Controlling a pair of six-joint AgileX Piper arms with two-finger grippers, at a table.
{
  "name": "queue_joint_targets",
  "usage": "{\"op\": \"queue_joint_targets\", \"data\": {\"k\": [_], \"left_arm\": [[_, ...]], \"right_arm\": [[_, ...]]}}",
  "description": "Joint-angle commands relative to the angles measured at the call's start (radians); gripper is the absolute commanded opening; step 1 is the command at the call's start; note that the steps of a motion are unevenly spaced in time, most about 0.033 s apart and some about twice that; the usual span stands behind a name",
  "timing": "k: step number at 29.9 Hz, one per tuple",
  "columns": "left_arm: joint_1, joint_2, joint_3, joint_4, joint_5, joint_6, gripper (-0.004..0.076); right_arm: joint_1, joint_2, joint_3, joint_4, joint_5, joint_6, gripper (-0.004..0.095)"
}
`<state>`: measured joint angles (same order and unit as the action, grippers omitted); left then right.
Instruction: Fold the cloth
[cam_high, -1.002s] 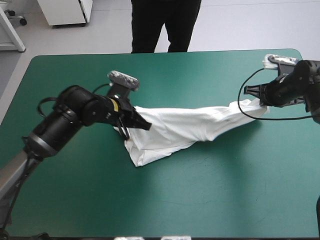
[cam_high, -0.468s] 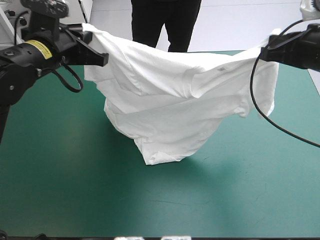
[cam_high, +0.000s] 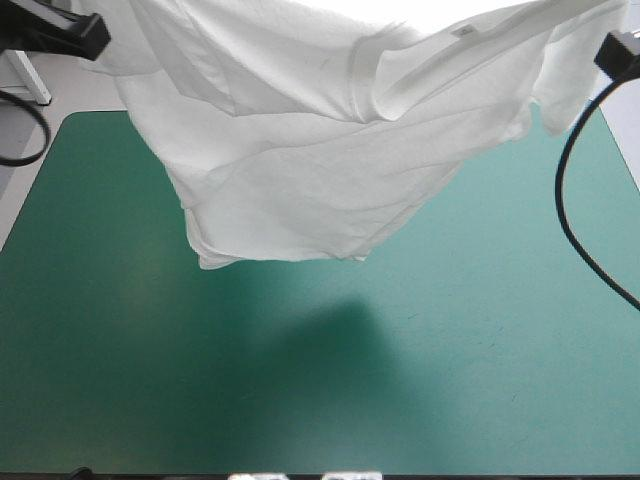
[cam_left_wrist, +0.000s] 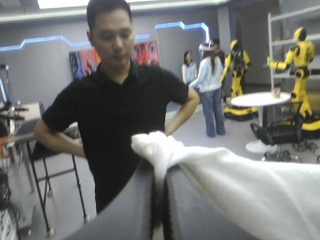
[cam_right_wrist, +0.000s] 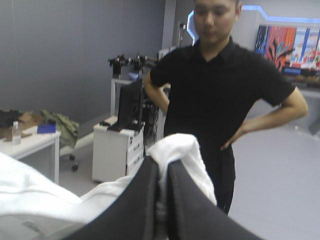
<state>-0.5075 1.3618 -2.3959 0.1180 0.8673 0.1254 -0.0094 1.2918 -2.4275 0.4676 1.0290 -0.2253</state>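
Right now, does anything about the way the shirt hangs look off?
Yes. The T-shirt, pinched by the left tool and right tool, hangs lopsided above the table. Its bottom edge droops lowest toward the left, and layers are doubled over near the top.

Nothing legible to call out at this moment. The only candidate is a small sewn tag (cam_high: 462, 31) at the neckline of the T-shirt (cam_high: 300, 150), on the stretch of cloth that runs toward the right gripper (cam_right_wrist: 162, 162). There are faint grey marks on it, but they are too small to read as letters or numbers from the high view.
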Motion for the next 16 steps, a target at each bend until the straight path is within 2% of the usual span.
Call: {"op": "queue_joint_targets", "data": {"k": [1,3,8,12,16], "left_arm": [[0.002,-0.045,-0.062,-0.099,-0.119,0.061,-0.0009],[0.002,-0.063,-0.061,-0.104,-0.091,0.064,-0.0009],[-0.001,-0.113,-0.017,-0.07,0.076,0.066,-0.0009],[-0.053,-0.201,0.155,0.012,0.082,0.059,-0.0009],[-0.092,-0.265,0.386,0.151,0.103,-0.01,-0.0009]], "right_arm": [[0.001,-0.018,-0.075,-0.001,-0.118,-0.015,-0.0017],[0.001,-0.018,-0.09,-0.025,-0.105,-0.009,-0.0017],[0.001,-0.02,-0.084,-0.091,0.001,0.044,-0.0017],[0.001,-0.045,-0.031,-0.151,0.034,0.082,-0.0017],[0.001,-0.081,0.108,-0.155,0.06,0.101,-0.0017]]}}
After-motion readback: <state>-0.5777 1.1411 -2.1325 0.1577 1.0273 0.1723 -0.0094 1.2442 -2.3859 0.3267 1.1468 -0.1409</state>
